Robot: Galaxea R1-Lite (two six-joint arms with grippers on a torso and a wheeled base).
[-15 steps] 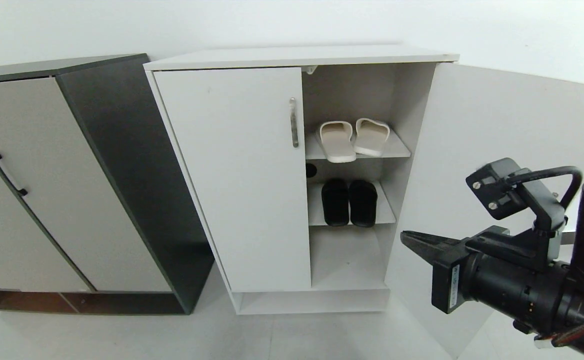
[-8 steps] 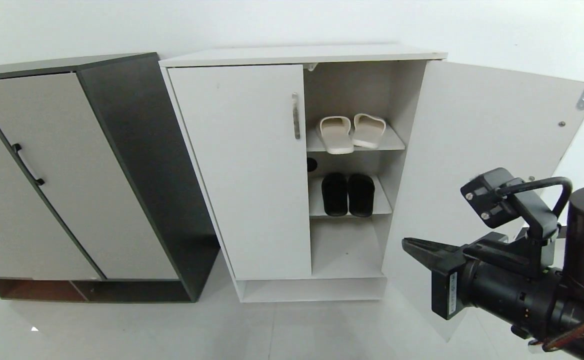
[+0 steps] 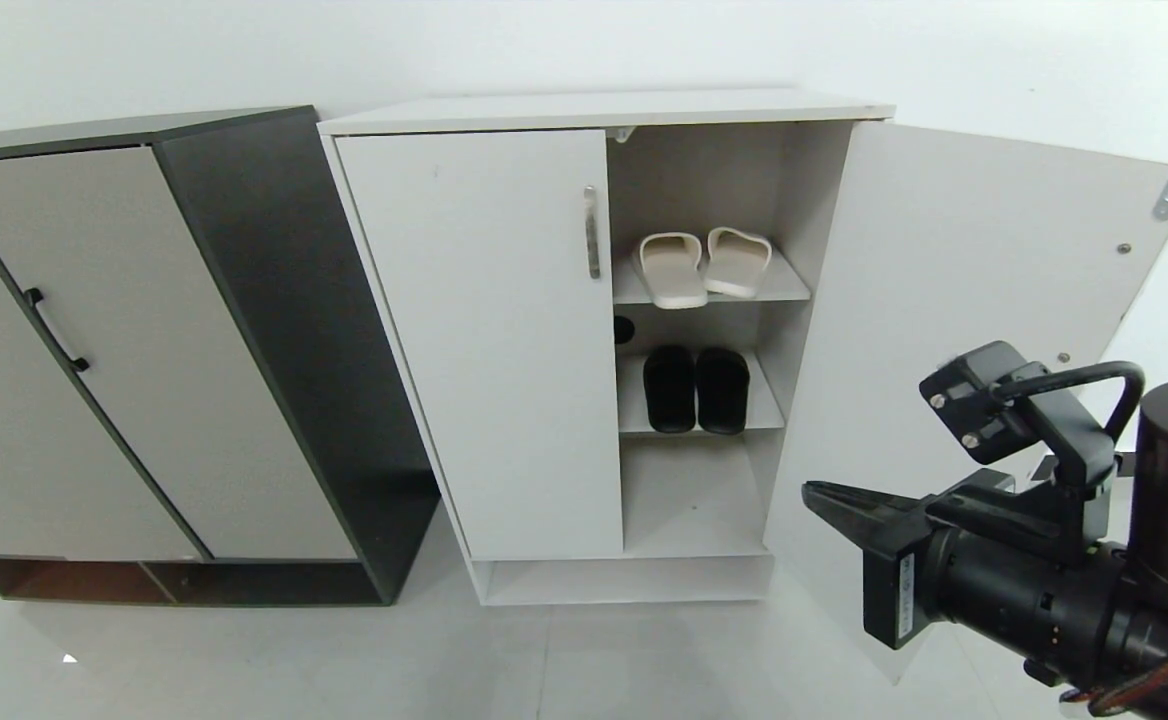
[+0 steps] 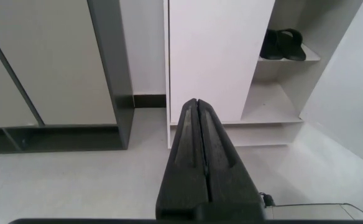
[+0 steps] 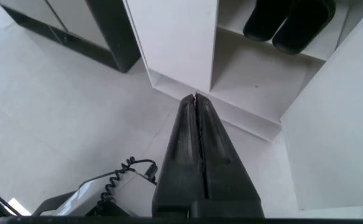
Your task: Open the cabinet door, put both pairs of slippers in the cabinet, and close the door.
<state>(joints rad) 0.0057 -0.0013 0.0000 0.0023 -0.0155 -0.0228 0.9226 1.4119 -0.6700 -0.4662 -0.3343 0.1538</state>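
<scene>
From the head view, the white cabinet (image 3: pixel 604 108) stood against the far wall. Its right door (image 3: pixel 954 300) was swung wide open and its left door (image 3: pixel 484 340) was shut, with a metal handle (image 3: pixel 591 232) along that door's right edge. Both pairs were already inside. The cream slippers (image 3: pixel 704 266) lay side by side on the upper shelf, and the black slippers (image 3: pixel 696 388) sat touching each other on the shelf below. A dark cabinet (image 3: pixel 274 300) stood just beside the white one, on its left. The right gripper (image 3: pixel 810 490) hung low and near on the right, in front of the open door. It pointed left, its fingers pressed together with nothing between them.

In the left wrist view, the left gripper (image 4: pixel 197 101) was clenched on nothing above the pale floor (image 4: pixel 76 180). Beyond it rose the shut left door (image 4: pixel 219 56). The black slippers (image 4: pixel 288 45) were on their shelf farther off to the right, and the dark cabinet (image 4: pixel 110 62) stood to the left.

In the right wrist view, the right gripper (image 5: pixel 196 98) was closed and empty, its tip over the floor (image 5: pixel 57 99) just before the white cabinet's base. The black slippers (image 5: pixel 290 18) rested on their shelf beyond it, and the open right door (image 5: pixel 343 124) stood at the right.
</scene>
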